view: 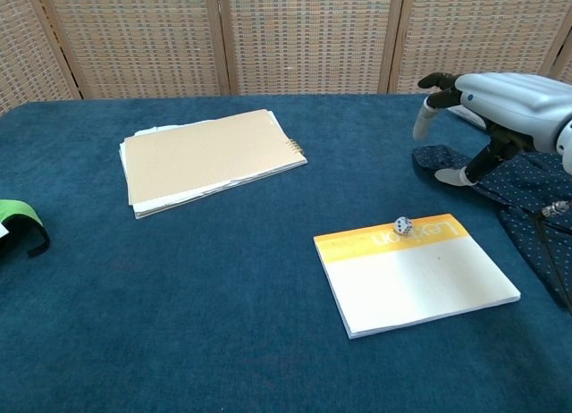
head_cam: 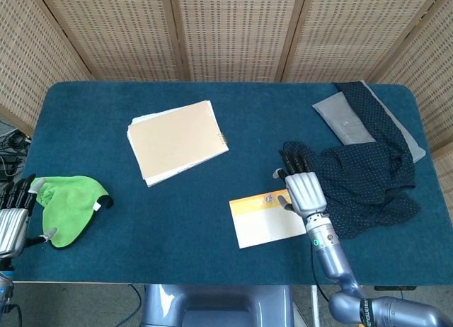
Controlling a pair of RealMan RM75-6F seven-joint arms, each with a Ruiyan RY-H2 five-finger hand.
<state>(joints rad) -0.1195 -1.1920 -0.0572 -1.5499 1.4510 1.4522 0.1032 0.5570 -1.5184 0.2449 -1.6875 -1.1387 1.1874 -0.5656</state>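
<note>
Orange-banded white book point(view: 417, 274) with a small white die point(view: 403, 224) lying free on its orange strip, right hand point(view: 494, 100) empty above it.

Right hand hangs raised over the tabletop point(head_cam: 141, 214), fingers spread and holding nothing, set up and to the right of the die, apart from it, near the crumpled dark dotted cloth point(head_cam: 361, 182). Die sits at the far edge of the book, near its printed title. Left hand point(head_cam: 13, 217) rests at the tabletop's left edge, fingers apart and empty, just beside a green cloth point(head_cam: 65, 207). Tan spiral notebook point(view: 207, 158) on loose white sheets lies well apart, left of centre. Grey pouch point(head_cam: 345, 118) lies at the far right corner, partly under the dark cloth.
</note>
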